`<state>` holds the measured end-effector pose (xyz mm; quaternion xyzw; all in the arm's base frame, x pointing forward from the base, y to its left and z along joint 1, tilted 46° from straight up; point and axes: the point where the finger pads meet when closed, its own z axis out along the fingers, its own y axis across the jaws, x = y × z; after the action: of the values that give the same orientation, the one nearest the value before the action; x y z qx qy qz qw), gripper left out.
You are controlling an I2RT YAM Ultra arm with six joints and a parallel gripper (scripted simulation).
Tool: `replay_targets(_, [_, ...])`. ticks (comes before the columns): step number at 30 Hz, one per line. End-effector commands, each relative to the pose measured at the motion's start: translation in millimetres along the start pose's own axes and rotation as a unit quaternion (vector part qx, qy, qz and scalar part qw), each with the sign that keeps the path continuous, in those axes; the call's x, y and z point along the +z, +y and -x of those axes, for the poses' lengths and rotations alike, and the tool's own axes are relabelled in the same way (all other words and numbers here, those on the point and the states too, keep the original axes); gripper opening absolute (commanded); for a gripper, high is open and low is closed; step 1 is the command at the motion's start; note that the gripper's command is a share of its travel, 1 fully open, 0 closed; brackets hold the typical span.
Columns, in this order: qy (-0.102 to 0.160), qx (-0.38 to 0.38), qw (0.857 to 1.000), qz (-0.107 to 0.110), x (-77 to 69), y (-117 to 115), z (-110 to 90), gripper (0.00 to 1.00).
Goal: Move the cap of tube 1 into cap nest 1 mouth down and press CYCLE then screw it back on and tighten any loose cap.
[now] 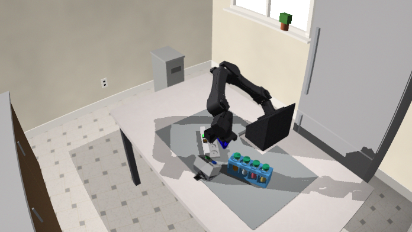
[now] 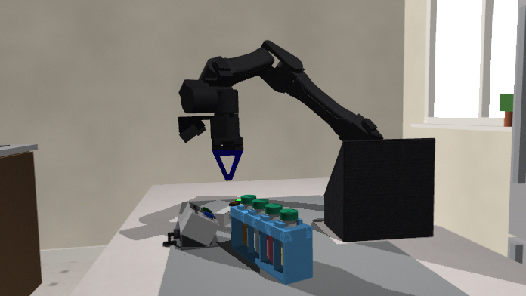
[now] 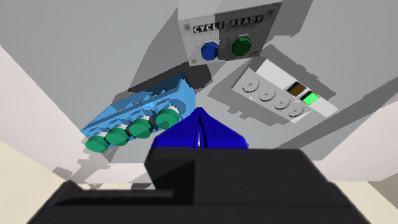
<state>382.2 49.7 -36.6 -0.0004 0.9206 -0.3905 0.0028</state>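
Blue fingers of the tool [image 2: 227,177] are pressed together to a point, gripping nothing, hanging high above the cap tray [image 1: 209,145], whose four nests lie bare and whose green lamp [image 3: 310,98] glows. Nearer the counter's [image 1: 142,106] front edge, the blue decapping station [image 2: 295,257] holds four tubes, tube 1's cap [image 2: 248,198] screwed on. Beside it, toward the counter's left edge, sits the grey key console [image 1: 207,170] with CYCLE [image 3: 209,51] and READY [image 3: 242,46].
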Motion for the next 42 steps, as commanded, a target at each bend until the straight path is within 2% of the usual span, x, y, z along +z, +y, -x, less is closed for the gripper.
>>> replay_targets(1, [-0.012,-0.001,1.0,0.001,-5.5,-0.9,4.9,0.0])
replay_targets(12, [-0.012,-0.001,1.0,0.0,43.3,-59.0,55.6,0.0])
replay_targets(25, [-0.012,-0.001,1.0,0.0,43.4,-59.0,55.6,0.0])
replay_targets(31, [-0.012,-0.001,1.0,0.0,61.4,-59.0,56.0,0.0])
replay_targets(42, [-0.012,-0.001,1.0,0.0,61.4,-59.1,56.0,0.0])
